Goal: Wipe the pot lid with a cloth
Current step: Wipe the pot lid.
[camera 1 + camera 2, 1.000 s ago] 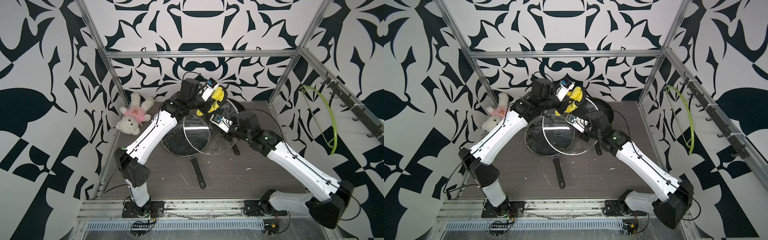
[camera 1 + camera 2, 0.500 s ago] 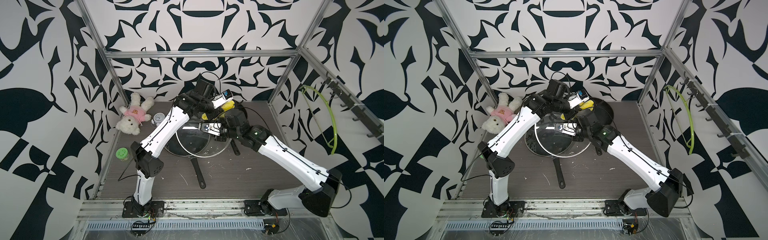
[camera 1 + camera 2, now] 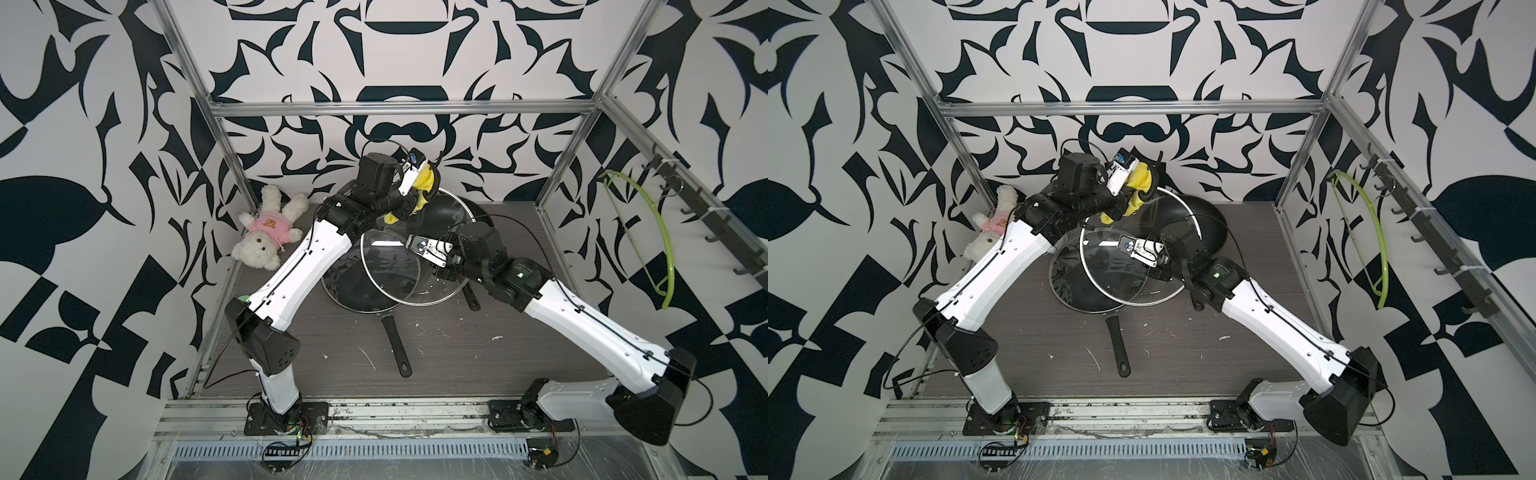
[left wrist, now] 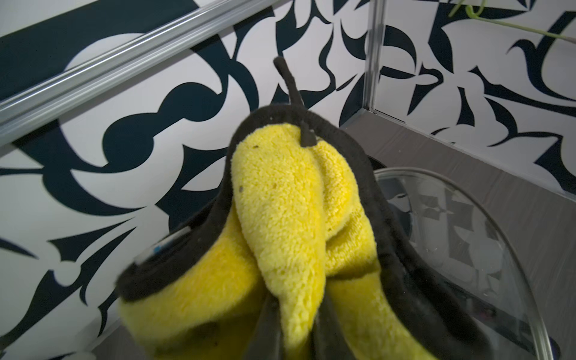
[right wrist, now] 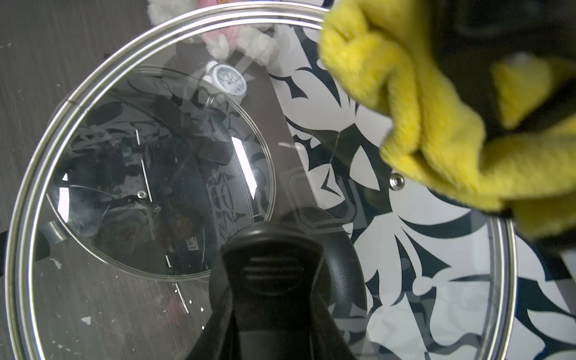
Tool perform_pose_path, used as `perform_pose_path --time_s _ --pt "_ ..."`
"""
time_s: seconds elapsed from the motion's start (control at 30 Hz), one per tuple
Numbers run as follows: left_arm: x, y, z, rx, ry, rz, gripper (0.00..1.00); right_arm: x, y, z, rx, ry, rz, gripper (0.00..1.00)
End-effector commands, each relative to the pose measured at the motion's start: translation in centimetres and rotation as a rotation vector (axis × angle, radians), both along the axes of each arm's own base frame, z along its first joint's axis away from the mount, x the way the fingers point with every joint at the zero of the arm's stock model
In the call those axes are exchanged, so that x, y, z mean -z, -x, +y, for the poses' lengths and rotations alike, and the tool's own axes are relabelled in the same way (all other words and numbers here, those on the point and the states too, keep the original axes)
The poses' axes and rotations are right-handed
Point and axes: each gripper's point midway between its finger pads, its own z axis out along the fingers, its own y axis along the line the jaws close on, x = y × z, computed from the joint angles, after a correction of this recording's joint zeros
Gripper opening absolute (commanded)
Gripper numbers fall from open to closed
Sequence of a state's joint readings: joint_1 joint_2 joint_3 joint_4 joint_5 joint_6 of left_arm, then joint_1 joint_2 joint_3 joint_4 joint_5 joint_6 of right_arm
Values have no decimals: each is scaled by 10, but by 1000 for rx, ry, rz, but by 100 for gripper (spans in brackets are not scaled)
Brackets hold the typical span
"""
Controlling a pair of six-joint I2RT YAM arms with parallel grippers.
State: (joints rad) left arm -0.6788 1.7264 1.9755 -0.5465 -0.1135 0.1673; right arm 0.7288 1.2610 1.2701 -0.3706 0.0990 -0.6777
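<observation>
My right pincer (image 5: 270,318) clamps the black knob (image 5: 271,258) of the big glass pot lid (image 3: 390,276), which I judge stiff, slick and breakable. It tilts above the frying pan (image 3: 361,309), which carries a smaller glass lid (image 5: 162,174). My left pincer (image 4: 295,333) is clenched on the soft, light cloth (image 4: 280,199) at the big lid's far rim.

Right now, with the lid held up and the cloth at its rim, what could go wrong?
The right claw holds the glass lid only by its black knob; a push from the cloth could twist it loose onto the smaller lid below.
The cloth sits bunched in the left claw, its loop sticking out, which may snag the rim.
</observation>
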Motion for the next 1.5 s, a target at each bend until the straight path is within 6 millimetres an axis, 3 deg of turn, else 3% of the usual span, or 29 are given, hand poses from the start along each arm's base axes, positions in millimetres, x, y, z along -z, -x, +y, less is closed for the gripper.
perform_pose_path --time_s 0.0,0.2,0.4,0.73,0.9,1.0,1.17,1.3,1.47 --pt "4 0 26 -160 91 42 0 -143 -2 -26 152 -421 -299 0" --pt "8 23 42 -257 255 33 0 -165 -7 -43 267 -604 -294 0" --pt "17 47 39 -330 337 29 0 -182 -15 -50 331 -733 -297 0" --pt "51 76 8 -407 418 139 0 -199 -41 -59 430 -864 -278 0" --pt "64 87 -20 -355 476 225 0 -205 -54 -66 465 -930 -250 0" --pt "71 88 -25 -358 456 242 0 -207 -58 -68 465 -940 -243 0" --pt "69 80 -9 -406 374 179 0 -204 -57 -67 444 -924 -235 0" --pt "53 73 8 -411 376 139 0 -191 -53 -59 393 -856 -220 0" --pt "32 57 27 -400 380 98 0 -172 -36 -32 200 -733 -198 0"
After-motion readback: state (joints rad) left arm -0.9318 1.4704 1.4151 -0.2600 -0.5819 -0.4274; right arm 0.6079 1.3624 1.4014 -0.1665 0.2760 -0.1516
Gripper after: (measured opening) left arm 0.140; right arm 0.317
